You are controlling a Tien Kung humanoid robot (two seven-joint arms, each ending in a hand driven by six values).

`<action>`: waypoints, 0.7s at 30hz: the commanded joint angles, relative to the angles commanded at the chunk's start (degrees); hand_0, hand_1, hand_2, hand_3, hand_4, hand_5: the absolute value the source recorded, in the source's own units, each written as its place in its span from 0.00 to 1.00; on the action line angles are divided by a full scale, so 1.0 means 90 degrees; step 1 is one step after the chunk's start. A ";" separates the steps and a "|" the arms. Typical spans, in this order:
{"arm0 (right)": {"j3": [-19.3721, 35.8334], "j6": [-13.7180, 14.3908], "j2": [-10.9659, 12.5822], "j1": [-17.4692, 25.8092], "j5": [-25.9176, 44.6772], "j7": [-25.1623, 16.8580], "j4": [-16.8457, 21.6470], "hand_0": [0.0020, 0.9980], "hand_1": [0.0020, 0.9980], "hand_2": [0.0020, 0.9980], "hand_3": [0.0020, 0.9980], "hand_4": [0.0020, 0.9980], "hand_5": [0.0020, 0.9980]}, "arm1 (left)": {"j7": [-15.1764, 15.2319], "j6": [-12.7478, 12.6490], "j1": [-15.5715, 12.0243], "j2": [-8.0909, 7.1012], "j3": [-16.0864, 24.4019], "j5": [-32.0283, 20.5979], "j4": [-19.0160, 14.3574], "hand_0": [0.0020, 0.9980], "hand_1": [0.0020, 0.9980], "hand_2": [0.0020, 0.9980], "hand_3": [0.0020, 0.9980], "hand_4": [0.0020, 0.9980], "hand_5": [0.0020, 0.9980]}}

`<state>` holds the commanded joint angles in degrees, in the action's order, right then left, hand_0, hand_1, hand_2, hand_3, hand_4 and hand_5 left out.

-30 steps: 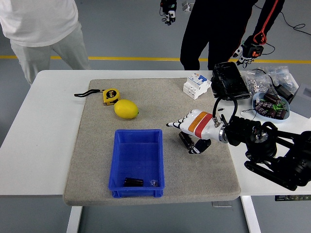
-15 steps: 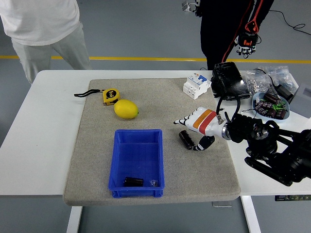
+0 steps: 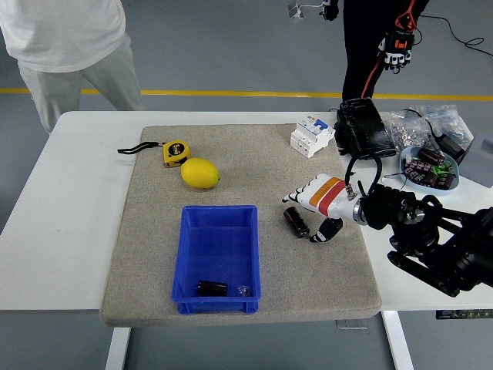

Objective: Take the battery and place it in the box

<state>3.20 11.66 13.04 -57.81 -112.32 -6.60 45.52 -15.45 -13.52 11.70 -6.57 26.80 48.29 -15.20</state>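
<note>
The battery point(image 3: 295, 222), a short dark cylinder, lies on its side on the grey mat point(image 3: 154, 231), to the right of the blue box point(image 3: 216, 259) and apart from it. The right robot hand point(image 3: 317, 206) hovers just beside the battery on its right. Its white fingers point(image 3: 296, 194) stretch out to the left above the battery's far end, and the thumb curls down near the mat to the battery's right. The robot hand is released and grasps nothing; whether a fingertip touches the battery cannot be told. The black right arm point(image 3: 431, 239) comes in from the right edge over the desk point(image 3: 69, 216).

The box stands on the mat near its front edge. Inside it, at the near end, lie a second dark battery point(image 3: 211, 288) and a small pale object too small to make out.

Farther back on the mat sit a lemon point(image 3: 200, 173) and, just behind it, a yellow tape measure point(image 3: 175, 153) with a black strap trailing left. A white breaker point(image 3: 312, 136) sits at the mat's far right corner, with a black case point(image 3: 362, 128) beside it. On the desk's right side a blue bowl point(image 3: 428, 169) holds dark cylinders, with clear bags point(image 3: 420, 123) of small parts behind it.

Two people stand at the far side: one in light clothes point(image 3: 69, 46) at the left, one in black point(image 3: 377, 46) at the right wearing a glove point(image 3: 397, 52) with red markings.
</note>
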 joint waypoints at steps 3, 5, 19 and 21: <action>0.0001 0.0017 0.0004 0.0005 0.0032 -0.0011 -0.0025 0.56 0.59 0.73 0.86 0.93 0.40 | 0.0014 -0.0013 0.0008 0.0005 -0.0015 -0.0034 0.0002 0.56 0.57 0.63 0.58 0.63 0.60; 0.0021 0.0008 0.0003 0.0010 0.0057 -0.0007 -0.0035 0.56 0.59 0.73 0.86 0.93 0.40 | 0.0020 -0.0019 0.0015 0.0008 -0.0023 -0.0043 0.0002 0.56 0.57 0.63 0.58 0.63 0.60; 0.0021 -0.0046 -0.0037 0.0036 0.0048 0.0079 0.0105 0.55 0.57 0.71 0.83 0.92 0.40 | 0.0015 -0.0022 0.0008 0.0025 -0.0010 -0.0030 0.0005 0.56 0.57 0.62 0.58 0.63 0.60; 0.0025 -0.0065 -0.0056 0.0053 0.0060 0.0093 0.0090 0.53 0.57 0.71 0.83 0.91 0.40 | 0.0011 -0.0016 0.0001 0.0025 -0.0007 -0.0022 0.0003 0.56 0.57 0.62 0.58 0.63 0.60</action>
<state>3.43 11.07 12.54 -57.33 -111.78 -5.76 46.33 -15.35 -13.66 11.70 -6.35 26.74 48.09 -15.17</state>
